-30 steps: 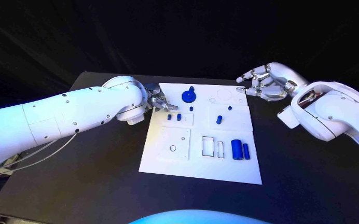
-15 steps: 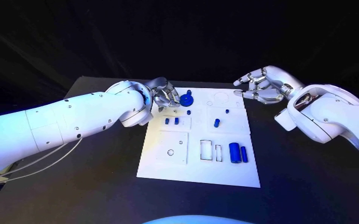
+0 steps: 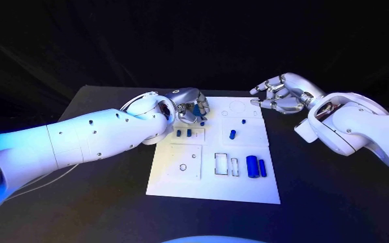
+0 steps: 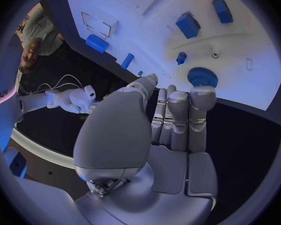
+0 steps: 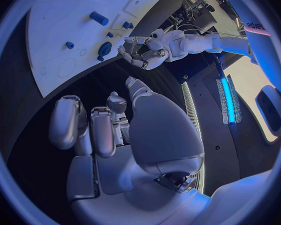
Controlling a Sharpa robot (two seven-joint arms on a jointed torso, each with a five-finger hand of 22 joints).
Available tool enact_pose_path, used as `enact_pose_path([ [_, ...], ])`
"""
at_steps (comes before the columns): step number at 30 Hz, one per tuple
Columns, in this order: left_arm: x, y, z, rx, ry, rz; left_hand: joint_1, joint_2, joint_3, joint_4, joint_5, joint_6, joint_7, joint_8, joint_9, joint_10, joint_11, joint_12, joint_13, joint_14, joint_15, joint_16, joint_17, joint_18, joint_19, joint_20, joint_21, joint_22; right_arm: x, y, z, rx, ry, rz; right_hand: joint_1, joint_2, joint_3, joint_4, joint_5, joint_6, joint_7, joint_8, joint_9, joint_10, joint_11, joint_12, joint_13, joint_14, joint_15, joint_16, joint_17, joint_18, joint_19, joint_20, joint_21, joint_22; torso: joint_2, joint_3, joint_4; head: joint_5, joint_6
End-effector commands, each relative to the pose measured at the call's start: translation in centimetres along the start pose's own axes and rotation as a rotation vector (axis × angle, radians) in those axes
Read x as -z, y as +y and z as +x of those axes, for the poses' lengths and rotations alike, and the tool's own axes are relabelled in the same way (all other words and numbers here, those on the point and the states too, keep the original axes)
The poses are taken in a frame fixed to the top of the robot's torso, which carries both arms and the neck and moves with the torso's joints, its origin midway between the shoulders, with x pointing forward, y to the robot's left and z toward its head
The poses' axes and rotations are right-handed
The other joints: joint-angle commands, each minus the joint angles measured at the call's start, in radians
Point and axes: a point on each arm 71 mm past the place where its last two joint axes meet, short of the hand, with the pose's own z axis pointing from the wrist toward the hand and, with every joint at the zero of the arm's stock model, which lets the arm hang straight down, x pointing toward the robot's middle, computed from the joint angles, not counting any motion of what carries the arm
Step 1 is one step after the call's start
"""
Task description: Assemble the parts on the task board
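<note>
- My arms were smooth white shells dotted with small dark screw holes.
- My left hand (image 3: 191,106) and right hand (image 3: 280,97) were silver, segmented.
- Thin pale cables (image 3: 49,176) hung under my left arm.

The left arm (image 3: 89,139) comes in low from the left side, its forearm angled up toward the middle, and the left hand (image 3: 190,107) hangs with palm down and fingers (image 4: 178,110) side by side, slightly apart and holding nothing. The right arm (image 3: 344,122) bends in from the right side, wrist turned inward. The right hand (image 3: 280,97) is raised with its fingers (image 5: 84,127) loosely curved and spread, nothing between them.
</note>
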Motion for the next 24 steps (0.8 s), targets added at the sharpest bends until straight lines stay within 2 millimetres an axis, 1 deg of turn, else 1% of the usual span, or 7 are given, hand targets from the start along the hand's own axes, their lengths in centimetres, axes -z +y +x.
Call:
enact_pose_path([
  [1, -0.3, -0.5, 0.6, -0.145, 0.057, 0.037, -0.001, -0.011, -0.009, -0.002, -0.005, 0.013, -0.003, -0.010, -0.016, 0.007, 0.001, -0.008, -0.016, 0.019, -0.001, 0.036, 0.019, -0.022, 0.020, 0.001, 0.037, 0.044, 0.0, 0.1, 0.1, -0.002, 0.000, -0.008, -0.004, 0.000, 0.001, 0.003, 0.004, 0.001, 0.005, 0.004, -0.001, -0.003, 0.000, -0.005, 0.001, 0.048, -0.004, 0.000, 0.097, 0.016, -0.003, 0.000, -0.001, 0.000, 0.000, 0.0001, 0.0005, -0.002, -0.003],
  [6, -0.7, -0.4, 1.1, -0.194, 0.098, 0.009, -0.004, -0.009, -0.019, -0.003, -0.004, 0.030, -0.005, -0.027, -0.038, 0.015, -0.001, -0.011, -0.032, 0.053, -0.004, 0.107, 0.066, -0.034, 0.051, 0.001, 0.093, 0.112, -0.1, 0.2, 0.1, -0.002, 0.001, -0.010, -0.004, 0.000, 0.001, 0.003, 0.004, 0.001, 0.005, 0.004, -0.001, -0.003, 0.000, -0.005, 0.001, 0.048, -0.004, 0.000, 0.097, 0.016, -0.003, 0.000, -0.001, 0.000, 0.001, 0.0003, -0.0016, -0.002, -0.003],
  [10, -1.1, -0.3, 1.2, -0.220, 0.109, -0.015, -0.003, -0.005, -0.025, -0.005, -0.004, 0.048, -0.003, -0.036, -0.054, 0.010, 0.000, -0.018, -0.046, 0.078, -0.004, 0.157, 0.100, -0.039, 0.063, 0.002, 0.117, 0.139, -0.1, 0.2, 0.1, -0.003, 0.002, -0.010, -0.004, 0.000, 0.001, 0.003, 0.004, 0.001, 0.005, 0.004, -0.001, -0.003, 0.000, -0.005, 0.001, 0.048, -0.004, 0.000, 0.097, 0.016, -0.003, 0.000, -0.001, 0.000, 0.001, -0.0006, 0.0007, -0.005, -0.003],
  [12, -1.3, 0.0, 1.3, -0.229, 0.118, -0.028, -0.002, -0.003, -0.026, -0.006, -0.004, 0.055, -0.003, -0.039, -0.059, 0.008, 0.000, -0.021, -0.051, 0.084, -0.004, 0.171, 0.108, -0.040, 0.067, 0.002, 0.123, 0.146, -0.1, 0.2, 0.1, -0.003, 0.002, -0.010, -0.004, 0.000, 0.001, 0.003, 0.004, 0.001, 0.005, 0.004, -0.001, -0.003, 0.000, -0.005, 0.001, 0.048, -0.004, 0.000, 0.097, 0.016, -0.003, 0.000, -0.001, 0.000, 0.000, -0.0002, 0.0012, -0.005, -0.005],
  [17, -1.4, 0.3, 1.5, -0.240, 0.139, -0.047, -0.010, -0.001, -0.034, -0.001, -0.004, 0.059, -0.002, -0.048, -0.068, 0.011, 0.000, -0.021, -0.058, 0.089, -0.004, 0.181, 0.111, -0.042, 0.073, 0.000, 0.133, 0.157, -0.1, 0.2, 0.2, -0.003, 0.000, -0.010, -0.004, 0.001, 0.001, 0.002, 0.005, 0.001, 0.005, 0.004, -0.001, -0.002, 0.001, -0.002, 0.002, 0.048, -0.004, 0.002, 0.099, 0.015, -0.002, 0.000, 0.001, 0.003, 0.001, 0.0007, -0.0009, -0.006, -0.006],
  [22, -1.6, 0.3, 1.5, -0.244, 0.141, -0.051, 0.001, 0.011, -0.026, -0.005, -0.002, 0.072, -0.004, -0.052, -0.076, 0.026, -0.003, -0.018, -0.063, 0.090, -0.007, 0.186, 0.107, -0.045, 0.082, -0.003, 0.148, 0.175, -0.1, 0.3, 0.2, -0.003, -0.001, -0.010, -0.004, 0.001, 0.001, 0.002, 0.005, 0.001, 0.006, 0.004, -0.001, -0.002, 0.001, -0.002, 0.002, 0.049, -0.004, 0.002, 0.099, 0.015, -0.002, 0.000, 0.001, 0.002, 0.001, 0.0001, 0.0014, -0.005, -0.006],
  [24, -1.6, 0.3, 1.5, -0.244, 0.142, -0.053, 0.006, 0.014, -0.021, -0.007, -0.002, 0.077, -0.004, -0.054, -0.079, 0.031, -0.004, -0.018, -0.066, 0.090, -0.008, 0.187, 0.105, -0.045, 0.084, -0.004, 0.151, 0.179, -0.1, 0.3, 0.2, -0.003, -0.001, -0.011, -0.004, 0.001, 0.001, 0.002, 0.005, 0.001, 0.006, 0.004, -0.001, -0.002, 0.001, -0.002, 0.002, 0.049, -0.004, 0.002, 0.099, 0.015, -0.002, 0.000, 0.001, 0.002, 0.001, 0.0004, 0.0007, -0.006, -0.006],
])
